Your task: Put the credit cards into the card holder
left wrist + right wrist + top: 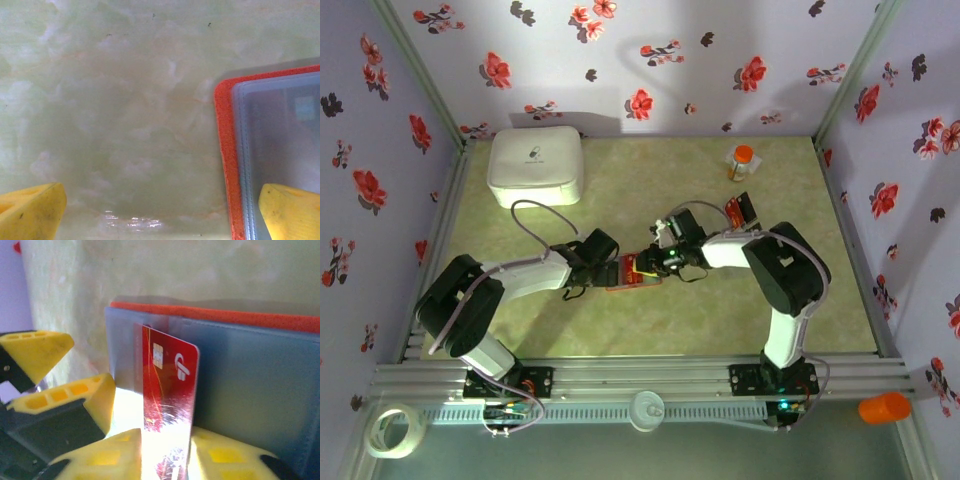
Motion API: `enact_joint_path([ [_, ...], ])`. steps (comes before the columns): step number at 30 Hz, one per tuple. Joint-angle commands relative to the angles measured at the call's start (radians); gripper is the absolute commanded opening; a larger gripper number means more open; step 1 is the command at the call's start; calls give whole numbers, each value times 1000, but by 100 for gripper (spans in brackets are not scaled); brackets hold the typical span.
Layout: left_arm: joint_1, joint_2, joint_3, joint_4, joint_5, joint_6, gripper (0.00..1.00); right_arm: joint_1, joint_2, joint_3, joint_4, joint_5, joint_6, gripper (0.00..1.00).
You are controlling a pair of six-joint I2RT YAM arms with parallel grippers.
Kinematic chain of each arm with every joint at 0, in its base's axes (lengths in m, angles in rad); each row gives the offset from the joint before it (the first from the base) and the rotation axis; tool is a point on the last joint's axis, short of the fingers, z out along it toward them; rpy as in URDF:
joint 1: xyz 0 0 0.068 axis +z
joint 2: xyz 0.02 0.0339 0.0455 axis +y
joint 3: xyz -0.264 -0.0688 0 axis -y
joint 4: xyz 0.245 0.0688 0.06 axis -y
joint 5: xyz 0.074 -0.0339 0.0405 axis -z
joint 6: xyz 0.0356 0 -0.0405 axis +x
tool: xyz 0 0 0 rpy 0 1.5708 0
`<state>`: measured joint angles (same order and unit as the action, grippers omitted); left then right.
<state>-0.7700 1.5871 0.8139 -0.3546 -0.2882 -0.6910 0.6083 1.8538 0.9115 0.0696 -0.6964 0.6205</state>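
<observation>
The orange-red card holder (638, 274) lies open on the green table between both grippers, its blue-grey pockets (250, 380) facing up. My right gripper (167, 462) is opening around a glossy red credit card (167, 382). The card stands on edge, its far end against the pockets. My left gripper (160, 215) is open and low over the table. One yellow fingertip (290, 210) rests over the holder's (226, 150) left edge, the other (30, 215) over bare table. A few more red and black cards (741, 208) lie at the back right.
A big white rounded box (535, 165) sits at the back left. An orange-capped bottle (742, 162) stands at the back right, just beyond the loose cards. The left gripper's yellow fingers (75, 395) crowd close beside the red card.
</observation>
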Motion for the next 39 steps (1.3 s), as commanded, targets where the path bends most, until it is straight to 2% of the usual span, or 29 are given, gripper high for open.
enact_joint_path([
  [1, -6, 27, -23, -32, -23, -11, 100, -6, -43, 30, -205, 65, -96, 38],
  [7, -6, 28, -25, -29, -23, -10, 100, -25, -109, 85, -332, 114, -161, 39],
  [16, -6, 32, -25, -28, -23, -10, 100, 0, -43, 150, -312, 109, -130, 19],
  [28, -7, 33, -27, -22, -20, -9, 100, 45, 76, 203, -314, 168, -108, 11],
  [39, -6, 16, -20, -31, -25, -8, 100, 114, 119, 251, -294, 171, -63, 9],
])
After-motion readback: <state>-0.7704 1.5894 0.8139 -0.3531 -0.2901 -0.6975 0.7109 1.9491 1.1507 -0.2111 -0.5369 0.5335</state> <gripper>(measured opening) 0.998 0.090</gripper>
